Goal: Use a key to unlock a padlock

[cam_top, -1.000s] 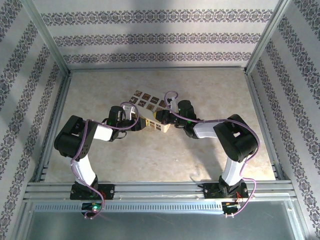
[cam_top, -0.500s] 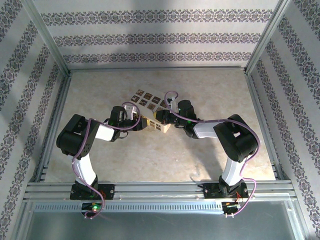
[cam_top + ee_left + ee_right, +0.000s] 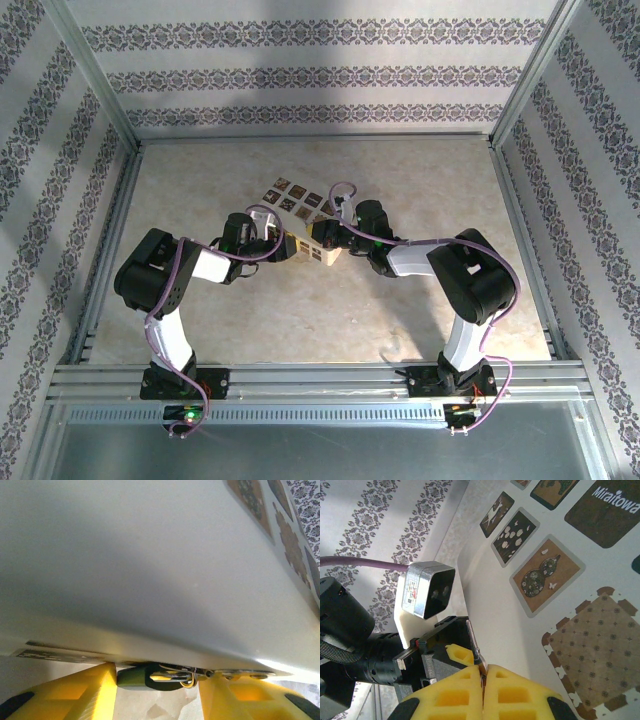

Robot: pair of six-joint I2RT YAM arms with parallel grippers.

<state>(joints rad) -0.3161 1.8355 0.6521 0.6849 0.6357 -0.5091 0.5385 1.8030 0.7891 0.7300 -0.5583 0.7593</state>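
Two arms, the left arm [image 3: 168, 285] and the right arm [image 3: 470, 280], fold elbows-out in the top view, their wrists meeting low at one cream box [image 3: 306, 245] mid-table. The wrist cameras add the small things: the right gripper [image 3: 482, 670] presses its yellow fingers together on one key [image 3: 473, 642], a thin metal sliver beside the box's tiled face. The left gripper [image 3: 157, 682] holds its fingers apart under the box's edge with one dark padlock [image 3: 142, 677] (colour lost in shadow) spanning the gap; I cannot tell whether they pinch it.
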